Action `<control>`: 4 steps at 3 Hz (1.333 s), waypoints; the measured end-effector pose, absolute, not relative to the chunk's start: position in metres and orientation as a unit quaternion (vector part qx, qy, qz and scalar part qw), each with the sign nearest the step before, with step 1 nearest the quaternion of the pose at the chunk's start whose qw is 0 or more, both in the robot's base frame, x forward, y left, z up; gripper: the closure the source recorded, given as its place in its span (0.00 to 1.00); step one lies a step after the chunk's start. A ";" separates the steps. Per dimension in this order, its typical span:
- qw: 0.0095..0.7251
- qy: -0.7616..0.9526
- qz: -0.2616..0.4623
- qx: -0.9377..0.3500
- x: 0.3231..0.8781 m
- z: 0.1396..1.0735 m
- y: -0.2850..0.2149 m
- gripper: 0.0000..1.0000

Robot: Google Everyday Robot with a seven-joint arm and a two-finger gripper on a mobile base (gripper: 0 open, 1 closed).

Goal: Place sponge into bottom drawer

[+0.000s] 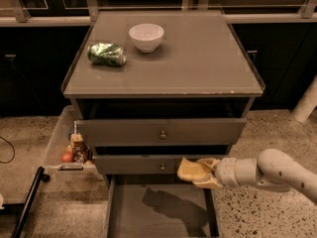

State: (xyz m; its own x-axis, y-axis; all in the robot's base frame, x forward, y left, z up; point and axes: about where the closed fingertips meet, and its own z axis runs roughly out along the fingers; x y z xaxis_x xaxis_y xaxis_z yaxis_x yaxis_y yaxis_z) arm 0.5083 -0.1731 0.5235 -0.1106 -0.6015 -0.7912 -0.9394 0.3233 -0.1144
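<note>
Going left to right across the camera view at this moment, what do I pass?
Side bin holding small items → green can lying on the cabinet top → white bowl → sponge, held in the gripper just above the open bottom drawer → robot arm.

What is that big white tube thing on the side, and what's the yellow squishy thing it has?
That white tube is a robot's arm, reaching in from the right. At its end is a gripper, like a hand with two fingers. It is pinching a pale yellow sponge, holding it above the open bottom drawer, just in front of the middle drawer. The one camera looks down at a grey cabinet. On top sit a white bowl and a green can lying on its side. A tray at the left holds a few small things.
</note>
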 end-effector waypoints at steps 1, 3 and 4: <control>0.391 0.713 0.216 -0.540 0.508 0.523 -0.173 1.00; 0.352 0.743 0.220 -0.526 0.497 0.430 -0.153 1.00; 0.358 0.756 0.206 -0.507 0.497 0.379 -0.155 1.00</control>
